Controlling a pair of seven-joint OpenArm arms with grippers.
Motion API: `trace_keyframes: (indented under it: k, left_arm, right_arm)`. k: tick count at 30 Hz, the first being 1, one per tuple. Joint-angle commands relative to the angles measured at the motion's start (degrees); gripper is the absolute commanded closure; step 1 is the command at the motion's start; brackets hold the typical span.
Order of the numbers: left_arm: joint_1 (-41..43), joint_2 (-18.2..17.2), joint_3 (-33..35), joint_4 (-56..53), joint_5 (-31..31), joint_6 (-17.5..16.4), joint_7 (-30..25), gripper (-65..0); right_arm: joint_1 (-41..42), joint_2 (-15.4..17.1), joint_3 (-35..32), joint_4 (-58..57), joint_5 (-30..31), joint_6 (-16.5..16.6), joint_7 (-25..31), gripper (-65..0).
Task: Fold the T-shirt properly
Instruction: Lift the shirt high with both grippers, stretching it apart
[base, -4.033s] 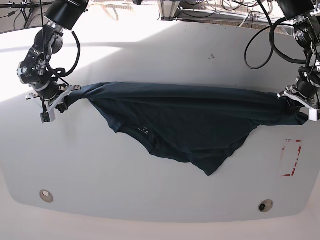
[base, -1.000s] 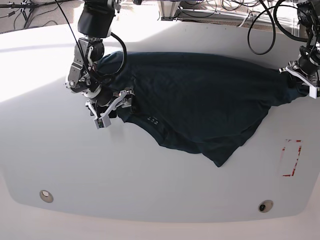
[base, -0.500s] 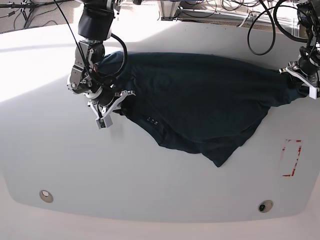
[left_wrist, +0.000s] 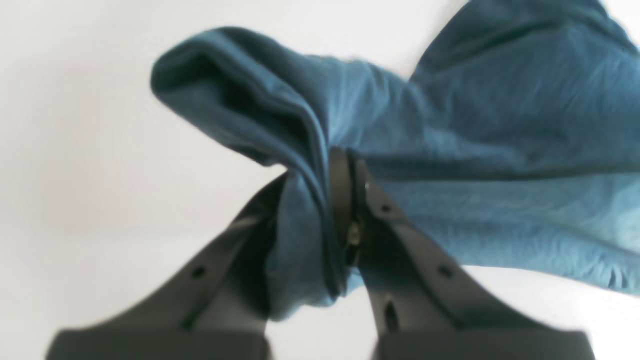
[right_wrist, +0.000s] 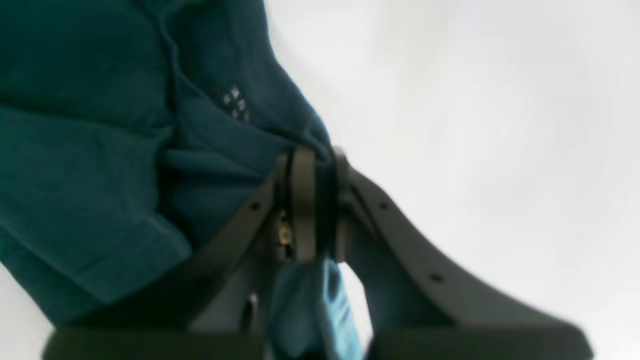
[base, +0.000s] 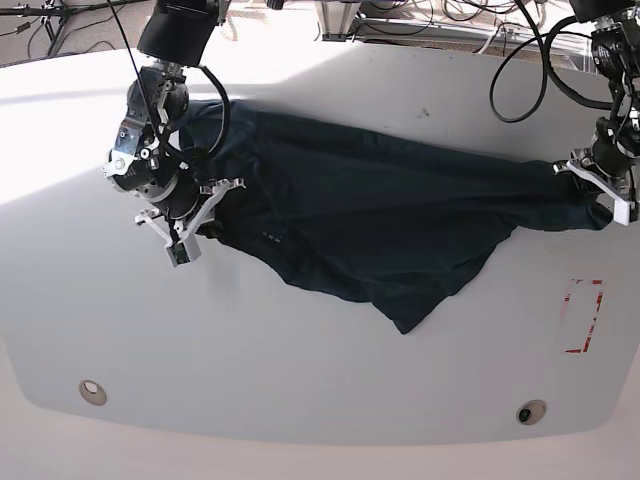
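The dark navy T-shirt (base: 370, 220) lies bunched across the white table (base: 300, 400), stretched between both arms, with a point of cloth hanging toward the front. Its small pale label (base: 270, 237) shows near the left end. My right gripper (base: 200, 215) is at the left of the base view. In the right wrist view it (right_wrist: 315, 160) is shut on a fold of the T-shirt (right_wrist: 100, 125) just beside the label (right_wrist: 236, 102). My left gripper (base: 600, 195) is at the far right, and in the left wrist view it (left_wrist: 342, 165) is shut on a bunched edge of the T-shirt (left_wrist: 500, 125).
A red rectangular marking (base: 583, 315) is on the table at the right, in front of the left gripper. Two round holes (base: 92, 391) (base: 530, 411) sit near the front edge. Cables (base: 520, 70) trail behind the arms at the back.
My right gripper has shut on the shirt near the label and drawn it left. The left gripper has come down and slightly inward with its end. The shirt has shifted leftward and is stretched longer.
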Motion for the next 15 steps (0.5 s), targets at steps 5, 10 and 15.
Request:
trace_keyframes:
  k: [5, 10, 15]
  left_arm:
    - [-7.3, -1.0, 3.2, 3.2, -0.7, 0.0, -1.9, -1.1]
    - [-13.8, -0.9, 5.9, 2.9, -0.6, 0.0, -1.9, -1.1]
    - [-22.1, -0.9, 8.6, -0.1, -0.3, 0.0, -1.9, -1.1]
  right_arm:
    - [3.4, 3.9, 0.2, 8.8, 0.6, 0.0, -1.9, 0.0]
    - [7.8, 6.9, 0.2, 9.1, 0.6, 0.0, -3.5, 0.0]
    - [14.3, 10.8, 0.2, 7.0, 0.7, 0.0, -3.5, 0.0]
